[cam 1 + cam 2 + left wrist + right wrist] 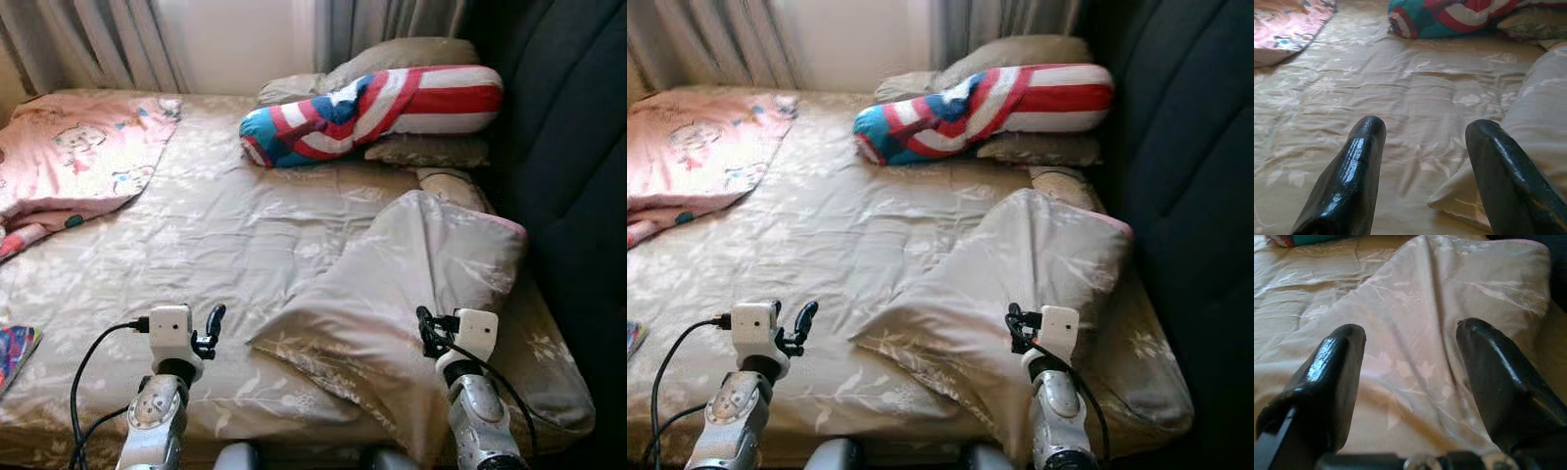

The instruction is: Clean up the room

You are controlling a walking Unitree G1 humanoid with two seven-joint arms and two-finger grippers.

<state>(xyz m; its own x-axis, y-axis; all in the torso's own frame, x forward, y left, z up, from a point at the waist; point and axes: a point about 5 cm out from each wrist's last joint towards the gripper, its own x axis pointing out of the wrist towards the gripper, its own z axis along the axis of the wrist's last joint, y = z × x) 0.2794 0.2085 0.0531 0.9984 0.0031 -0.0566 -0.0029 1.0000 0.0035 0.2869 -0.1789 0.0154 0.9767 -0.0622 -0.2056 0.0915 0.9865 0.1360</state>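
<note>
1. The bed point(225, 235) spreads out ahead of both grippers, its beige floral sheet wrinkled but mostly flat.
2. The folded beige duvet point(411, 284) lies bunched on the bed directly ahead of and under the right gripper point(1410, 377); its near corner reaches toward the left gripper point(1422, 161), just off that gripper's inner side.
3. Far beyond both grippers a striped bolster point(377, 108) rests on beige pillows point(411, 54) at the head of the bed.
4. Well out past the left gripper's outer side lies a pink blanket point(78, 152), crumpled at the far edge.
5. Both grippers are released, fingers spread wide with nothing between them; the right hovers over the duvet's fold, the left above bare sheet.
6. Judgement: the step in hand looks like making the bed, at the approach before a grasp. Next, each gripper likely needs to descend onto a duvet edge or corner and close on the cloth, pinching enough layers that it does not slip when pulled flat.
</note>
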